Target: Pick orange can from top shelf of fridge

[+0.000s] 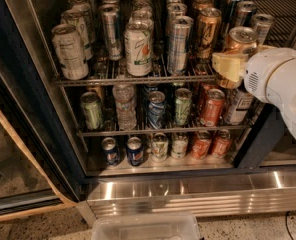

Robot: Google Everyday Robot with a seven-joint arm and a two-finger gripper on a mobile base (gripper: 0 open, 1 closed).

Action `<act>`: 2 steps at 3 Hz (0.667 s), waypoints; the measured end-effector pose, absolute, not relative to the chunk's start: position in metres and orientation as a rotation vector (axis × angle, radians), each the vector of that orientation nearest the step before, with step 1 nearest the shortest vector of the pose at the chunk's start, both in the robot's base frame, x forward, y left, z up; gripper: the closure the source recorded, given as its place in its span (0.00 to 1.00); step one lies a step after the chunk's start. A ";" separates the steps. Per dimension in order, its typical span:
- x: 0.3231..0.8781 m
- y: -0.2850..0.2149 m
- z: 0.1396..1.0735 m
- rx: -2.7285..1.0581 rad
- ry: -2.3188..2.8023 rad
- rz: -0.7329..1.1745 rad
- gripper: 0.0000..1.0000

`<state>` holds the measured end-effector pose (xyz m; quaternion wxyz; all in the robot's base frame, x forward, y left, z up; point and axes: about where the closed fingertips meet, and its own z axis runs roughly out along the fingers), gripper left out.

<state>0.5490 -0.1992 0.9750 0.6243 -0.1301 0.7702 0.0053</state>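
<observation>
The robot's cream two-finger gripper is sitting at the right end of the top shelf, the highest shiny wire rack in the big dark drinks fridge with the ribbed steel bottom. It is hugging the tall, slim, copper-orange can with the silver lid, so the gripper looks clenched on it. One cream finger is lying across the front of the orange can, about halfway down. The fat white arm is reaching in from the right. The orange can is standing almost straight up, its top leaning a little to the right, at the shelf's front rail. I think the way out is straight back toward the arm, away from the matching copper can just to its left.
</observation>
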 end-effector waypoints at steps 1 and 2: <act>0.539 -0.216 0.996 -0.287 1.737 -0.018 1.00; 0.510 -0.232 1.011 -0.315 1.728 0.034 1.00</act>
